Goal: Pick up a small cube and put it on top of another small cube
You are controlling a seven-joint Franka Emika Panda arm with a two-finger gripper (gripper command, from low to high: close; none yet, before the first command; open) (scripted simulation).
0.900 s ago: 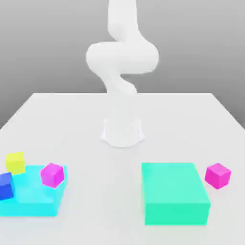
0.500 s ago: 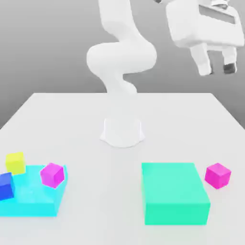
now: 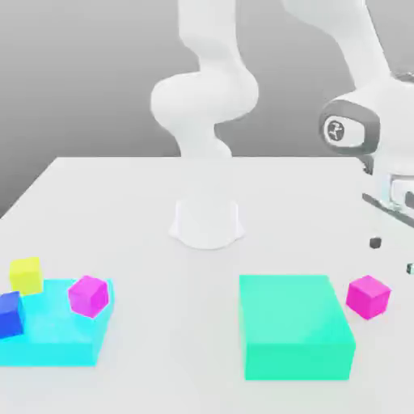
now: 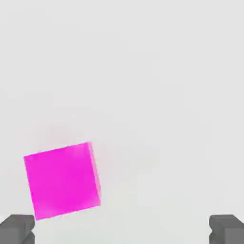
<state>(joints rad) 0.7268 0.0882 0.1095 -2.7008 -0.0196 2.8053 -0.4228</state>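
One small magenta cube [image 3: 368,296] rests on the white table, just to the exterior view's right of a teal block [image 3: 296,325]. A second small magenta cube [image 3: 88,295] sits on a cyan block [image 3: 52,333] at the exterior view's left. My gripper [image 3: 393,255] hangs a little above the right-hand cube and slightly off to its right, open and empty. In the hand view the same cube [image 4: 62,180] lies on bare table below the gripper [image 4: 121,231], close to one dark fingertip [image 4: 16,229] and far from the other.
A yellow cube [image 3: 26,275] and a blue cube [image 3: 10,314] sit at the cyan block's left end. The arm's white base [image 3: 207,224] stands mid-table behind the blocks. The table's right edge [image 3: 396,202] runs near the gripper.
The hand came into the exterior view at the upper right, then dropped low over the right-hand magenta cube. No cube or block has moved.
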